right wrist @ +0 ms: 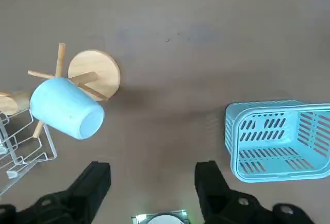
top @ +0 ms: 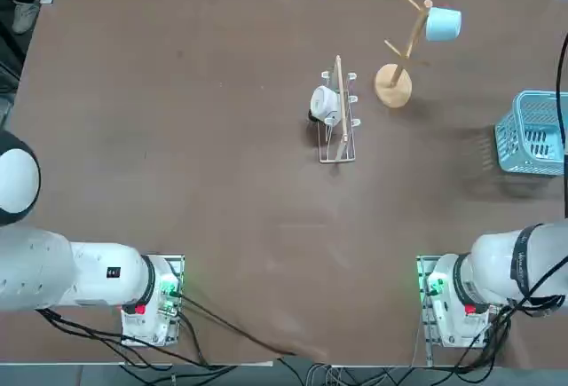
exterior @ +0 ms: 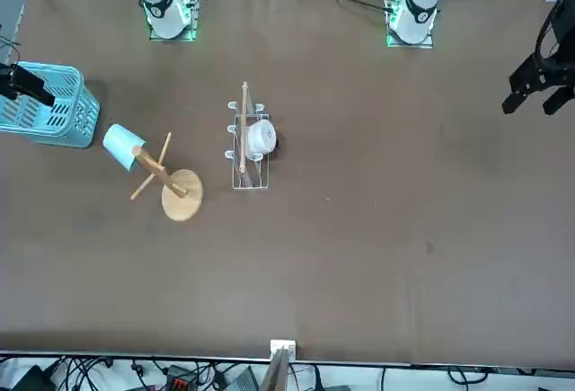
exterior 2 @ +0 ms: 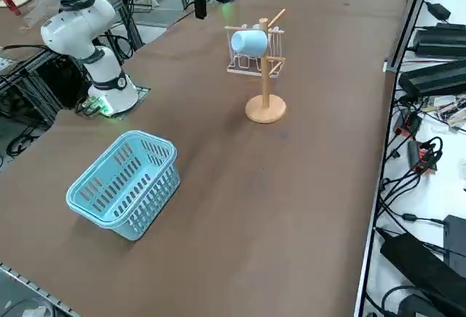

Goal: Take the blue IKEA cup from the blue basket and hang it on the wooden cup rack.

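Blue IKEA cup (right wrist: 66,108) hanging on peg of wooden cup rack (right wrist: 94,74), ahead of right gripper (right wrist: 152,185) and toward its left finger side, well apart from it. Metal wire rack (top: 337,124) with white mug (top: 323,103) sitting just beyond wooden cup rack, farther out on same side. Right gripper hovering high above table (top: 177,155), jaws spread wide, gripping nothing. Blue basket (right wrist: 281,139) sitting empty on table, ahead toward right finger side, near gripper.
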{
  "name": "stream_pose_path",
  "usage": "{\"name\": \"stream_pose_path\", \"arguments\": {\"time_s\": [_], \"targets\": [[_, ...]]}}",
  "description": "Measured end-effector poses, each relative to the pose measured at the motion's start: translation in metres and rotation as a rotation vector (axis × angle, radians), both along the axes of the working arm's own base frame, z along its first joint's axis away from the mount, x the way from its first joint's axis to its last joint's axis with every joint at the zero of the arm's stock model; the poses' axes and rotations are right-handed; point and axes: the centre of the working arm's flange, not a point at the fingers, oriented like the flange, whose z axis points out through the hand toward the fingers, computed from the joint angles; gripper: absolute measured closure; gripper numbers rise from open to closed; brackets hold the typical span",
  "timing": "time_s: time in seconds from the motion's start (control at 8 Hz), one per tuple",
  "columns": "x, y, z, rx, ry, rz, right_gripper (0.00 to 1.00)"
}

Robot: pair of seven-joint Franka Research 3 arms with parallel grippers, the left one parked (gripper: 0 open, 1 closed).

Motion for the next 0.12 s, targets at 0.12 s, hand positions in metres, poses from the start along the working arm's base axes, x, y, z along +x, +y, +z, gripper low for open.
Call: {"name": "stream_pose_path", "arguments": {"time_s": [0.12], "targets": [[0.0001,0.0013,0.0,0.0,0.0,0.002,0.0]]}}
